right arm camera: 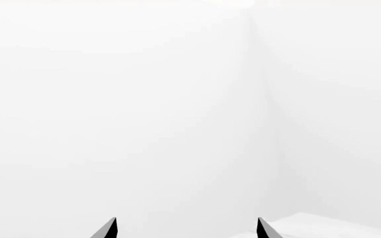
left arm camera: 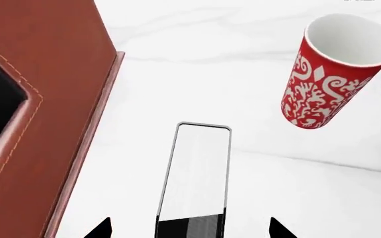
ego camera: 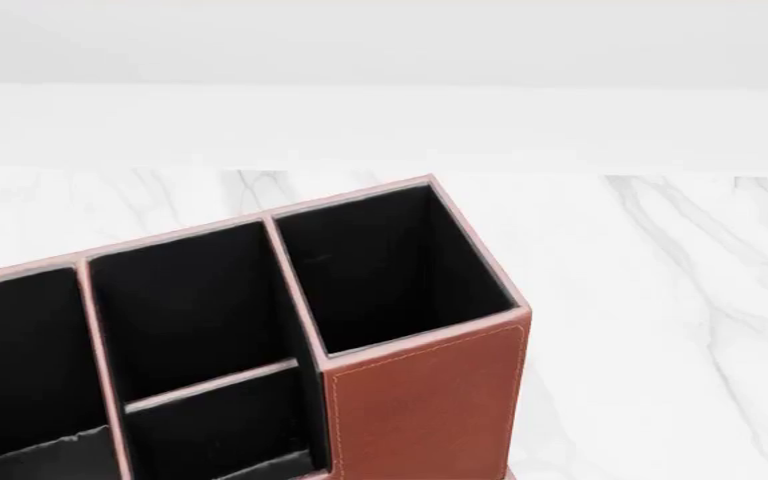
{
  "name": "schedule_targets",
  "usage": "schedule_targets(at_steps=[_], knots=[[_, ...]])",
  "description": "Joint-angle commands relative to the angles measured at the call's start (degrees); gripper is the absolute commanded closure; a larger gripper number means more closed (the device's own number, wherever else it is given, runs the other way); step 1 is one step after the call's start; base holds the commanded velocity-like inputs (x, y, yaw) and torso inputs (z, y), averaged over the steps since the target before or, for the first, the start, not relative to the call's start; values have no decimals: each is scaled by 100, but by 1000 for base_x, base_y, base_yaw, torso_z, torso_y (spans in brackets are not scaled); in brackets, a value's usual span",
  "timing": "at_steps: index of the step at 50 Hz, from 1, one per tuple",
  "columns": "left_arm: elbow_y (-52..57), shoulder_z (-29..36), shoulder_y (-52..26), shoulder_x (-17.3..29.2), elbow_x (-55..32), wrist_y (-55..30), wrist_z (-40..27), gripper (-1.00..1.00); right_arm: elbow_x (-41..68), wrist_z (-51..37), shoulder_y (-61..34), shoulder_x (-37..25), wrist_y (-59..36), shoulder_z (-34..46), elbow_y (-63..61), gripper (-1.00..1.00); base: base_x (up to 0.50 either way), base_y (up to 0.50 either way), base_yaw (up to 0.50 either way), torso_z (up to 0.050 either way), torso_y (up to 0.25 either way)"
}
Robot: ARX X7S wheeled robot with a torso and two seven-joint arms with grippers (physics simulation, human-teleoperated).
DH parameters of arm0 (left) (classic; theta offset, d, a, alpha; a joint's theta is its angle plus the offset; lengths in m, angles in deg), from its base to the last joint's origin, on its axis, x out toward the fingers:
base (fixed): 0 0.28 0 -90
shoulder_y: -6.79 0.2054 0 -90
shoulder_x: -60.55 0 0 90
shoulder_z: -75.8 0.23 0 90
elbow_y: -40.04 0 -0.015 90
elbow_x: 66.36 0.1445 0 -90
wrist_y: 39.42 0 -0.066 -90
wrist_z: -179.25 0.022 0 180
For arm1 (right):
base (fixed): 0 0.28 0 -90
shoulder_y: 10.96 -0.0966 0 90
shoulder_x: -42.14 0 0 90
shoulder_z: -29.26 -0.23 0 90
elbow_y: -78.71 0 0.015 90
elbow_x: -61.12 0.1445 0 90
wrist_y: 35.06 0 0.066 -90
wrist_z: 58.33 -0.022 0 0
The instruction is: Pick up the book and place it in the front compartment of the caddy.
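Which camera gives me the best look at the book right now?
Left wrist view: the book stands on edge between the left gripper fingertips, beside the caddy. Head view shows only the caddy; right wrist view shows blank white.

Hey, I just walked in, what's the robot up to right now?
The left claw is open, one fingertip on either side of the book, which stands upright on the white marble table. It does not look gripped yet. The brown leather caddy stands on one side of the book and a red-and-white patterned mug on the other. The head view shows the caddy's black-lined pockets, and no book shows in the front compartment. The right claw is open, holds nothing, and faces a blank white wall.
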Motion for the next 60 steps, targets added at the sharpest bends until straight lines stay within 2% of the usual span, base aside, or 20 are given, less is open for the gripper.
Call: schedule_targets(at_steps=[1, 4, 5, 13, 16, 18, 22, 23, 25, 26, 29, 32, 35, 42, 51, 54, 60], knots=[[-427, 103, 213, -250, 135, 28, 159, -100, -130, 133, 72, 66, 85, -120, -31, -100, 0, 0, 0, 0, 0], [-470, -21, 209, -305, -42, -104, 152, -100, -132, 122, 75, 63, 82, -115, -35, -100, 0, 0, 0, -5, 0], [-500, -114, 214, -361, -112, -183, 77, 100, -136, 117, 79, 62, 79, -114, -42, -100, 0, 0, 0, 0, 0], [-330, -79, 212, -253, 36, -37, 2, 100, -129, 89, 91, 44, 80, -113, -57, -100, 0, 0, 0, -3, 0], [-67, -439, 203, -265, -50, -34, -251, 100, -139, 78, 102, 40, 79, -108, -76, -100, 0, 0, 0, 0, 0], [31, -667, 89, -369, -143, -368, -572, 100, -143, 72, 102, 36, 77, -105, -83, -100, 0, 0, 0, -5, 0], [400, -1591, -259, -606, -999, -1263, -923, 100, -135, 60, 84, 24, 66, -102, -75, -100, 0, 0, 0, 0, 0], [581, -2048, -425, -696, -1425, -1590, -1040, 100, -139, 58, 70, 20, 47, -93, -75, -100, 0, 0, 0, 0, 0], [744, -2568, -587, -788, -1932, -1861, -1147, 100, -138, 54, 62, 14, 38, -88, -74, -100, 0, 0, 0, 0, 0], [786, -3039, -777, -911, -2477, -2219, -1335, 100, -129, 53, 56, 8, 35, -89, -70, -100, 0, 0, 0, 0, 0], [814, -3606, -1200, -1017, -3287, -2706, -1710, 100, -119, 46, 57, -2, 41, -91, -68, -100, 0, 0, 0, 0, 0], [885, -3982, -1478, -874, -4065, -2715, -1769, 100, -101, 43, 52, -11, 59, -89, -45, -100, 0, 0, 0, 0, 0], [922, -4043, -1625, -776, -4302, -2625, -1790, 100, -92, 34, 84, -19, 85, -101, -55, -100, 0, 0, 0, 0, 0], [484, -4048, -2515, -548, -4939, -2565, -1991, 100, -99, 16, 119, -13, 157, -93, -32, -100, 0, 0, 0, 0, 0], [-40, -3738, -3746, -310, -5311, -2596, -2352, 100, -126, -7, 140, -19, 190, -75, -41, -100, 0, 0, 0, 0, 0], [-199, -3514, -4167, -261, -5078, -2638, -2136, 100, -131, -13, 153, -23, 210, -72, -46, -100, 0, 0, 0, 0, 3], [-350, -2770, -4916, -73, -3860, -2432, -1305, 100, -138, -31, 160, -26, 248, -72, -39, -100, 0, 0, 0, 0, 0]])
